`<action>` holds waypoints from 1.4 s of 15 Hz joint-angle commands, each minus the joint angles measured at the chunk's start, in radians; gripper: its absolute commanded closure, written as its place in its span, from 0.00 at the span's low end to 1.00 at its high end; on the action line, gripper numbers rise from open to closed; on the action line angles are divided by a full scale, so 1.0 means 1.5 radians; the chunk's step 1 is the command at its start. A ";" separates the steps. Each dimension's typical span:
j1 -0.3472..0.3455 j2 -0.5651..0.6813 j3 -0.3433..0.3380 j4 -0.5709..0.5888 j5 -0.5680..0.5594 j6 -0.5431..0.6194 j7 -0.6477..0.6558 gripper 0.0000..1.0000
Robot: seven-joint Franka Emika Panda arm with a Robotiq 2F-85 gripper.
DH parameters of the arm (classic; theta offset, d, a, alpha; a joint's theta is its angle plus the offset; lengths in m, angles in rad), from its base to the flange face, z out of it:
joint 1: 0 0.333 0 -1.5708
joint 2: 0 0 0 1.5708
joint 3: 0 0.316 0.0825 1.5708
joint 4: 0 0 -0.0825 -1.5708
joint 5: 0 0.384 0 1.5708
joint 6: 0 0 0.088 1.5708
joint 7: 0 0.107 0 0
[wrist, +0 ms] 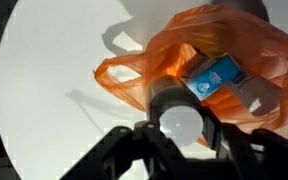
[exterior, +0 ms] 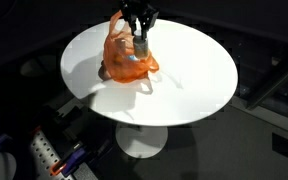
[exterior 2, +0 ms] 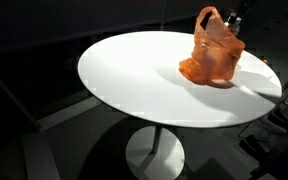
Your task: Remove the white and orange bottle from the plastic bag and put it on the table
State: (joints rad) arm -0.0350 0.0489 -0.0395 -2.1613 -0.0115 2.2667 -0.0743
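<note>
Orange bag (exterior: 124, 62) is sitting on the white table (exterior: 199, 75), slumping and gaping at its top. The end effector (exterior: 140, 34) is hanging right over that opening. In the wrist view the bottle (wrist: 179, 118) is showing end-on as a pale round top between the two dark fingers (wrist: 134, 145). They are standing narrow and seem to be pressing on its sides, so I am judging the bottle as gripped, though the contact itself is blurred.

The bottle is sitting at the bag's mouth. In an exterior view its upper part is rising above the orange film, and its lower part is also in view, clear of the film. A blue box (wrist: 216, 76) is lying in the bag just beside it.

Judging from this, the reach and the grasp are looking done, and so is the removal. What is remaining is carrying the bottle over bare table, setting it down and letting go.
</note>
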 commanded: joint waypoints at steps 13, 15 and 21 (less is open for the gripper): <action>-0.086 0.054 -0.073 0.047 0.049 -0.006 0.000 0.81; -0.088 0.072 -0.073 0.044 0.048 -0.004 0.007 0.81; -0.085 0.120 -0.074 0.043 0.030 0.017 0.015 0.81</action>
State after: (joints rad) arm -0.1616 0.2069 -0.1499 -2.1013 0.0440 2.2630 -0.0691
